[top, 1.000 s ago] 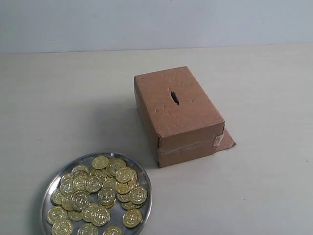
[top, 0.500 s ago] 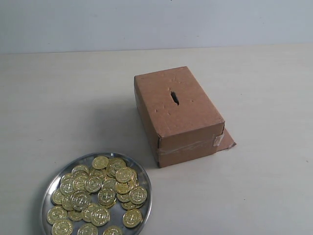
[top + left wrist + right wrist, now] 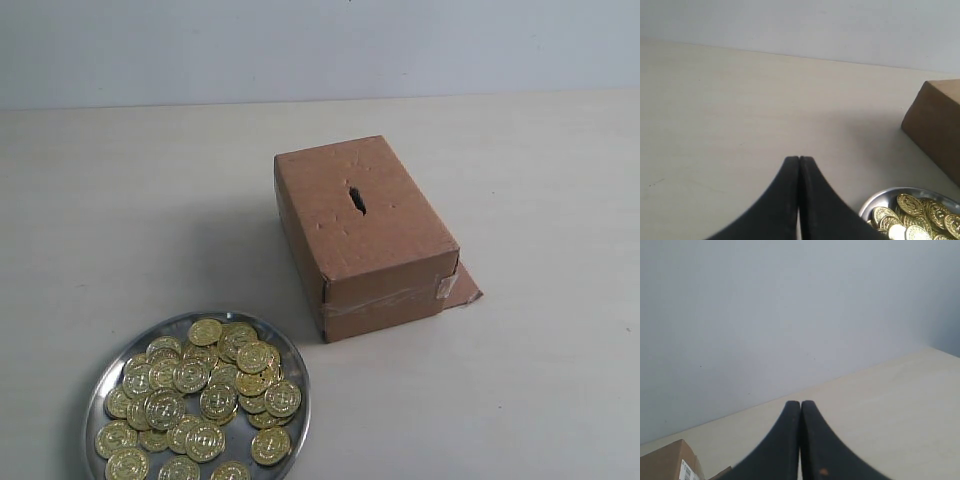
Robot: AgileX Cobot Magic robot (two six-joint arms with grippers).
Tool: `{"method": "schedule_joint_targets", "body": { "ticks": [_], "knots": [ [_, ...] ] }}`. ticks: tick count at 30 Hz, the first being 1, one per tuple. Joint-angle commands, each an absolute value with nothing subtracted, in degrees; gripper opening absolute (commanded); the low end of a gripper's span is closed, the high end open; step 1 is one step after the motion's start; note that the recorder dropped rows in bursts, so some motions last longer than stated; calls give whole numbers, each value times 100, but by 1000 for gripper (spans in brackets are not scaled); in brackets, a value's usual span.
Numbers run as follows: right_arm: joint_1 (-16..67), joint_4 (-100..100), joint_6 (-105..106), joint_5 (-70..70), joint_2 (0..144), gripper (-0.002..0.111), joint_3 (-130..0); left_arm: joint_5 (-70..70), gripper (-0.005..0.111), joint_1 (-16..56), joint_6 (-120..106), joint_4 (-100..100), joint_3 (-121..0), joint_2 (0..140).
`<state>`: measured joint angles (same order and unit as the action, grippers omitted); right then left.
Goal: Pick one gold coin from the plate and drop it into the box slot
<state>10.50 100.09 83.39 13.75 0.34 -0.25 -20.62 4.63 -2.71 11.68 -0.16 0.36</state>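
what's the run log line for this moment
left gripper: shut, empty | right gripper: shut, empty | gold coins: on plate | box slot: top face

In the exterior view the near part of the plate [image 3: 103, 382] is cut off by the picture's edge, and the nearest gold coins [image 3: 205, 395] with it. The stamping on the coins is too small to be read. The far and right faces of the box [image 3: 370, 215] are hidden, nothing can be made out inside the dark box slot [image 3: 356, 199], and the flap [image 3: 466, 288] is partly covered by the box.

In the left wrist view only a corner of the box and part of the plate are shown, and the left gripper [image 3: 799, 160] is cropped behind its tips. The right gripper [image 3: 800, 404] is likewise cropped. The print on the box's white label [image 3: 686, 471] cannot be read.
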Motion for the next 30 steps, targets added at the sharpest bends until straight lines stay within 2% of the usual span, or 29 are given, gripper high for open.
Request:
{"method": "schedule_joint_targets", "body": {
  "ticks": [1, 30],
  "knots": [
    [1020, 9995, 8358, 1356, 0, 0, 0, -2054, 0, 455, -79, 1091, 0, 0],
    [1020, 9995, 8358, 1356, 0, 0, 0, -2021, 0, 455, 32, 357, 0, 0]
  ]
}}
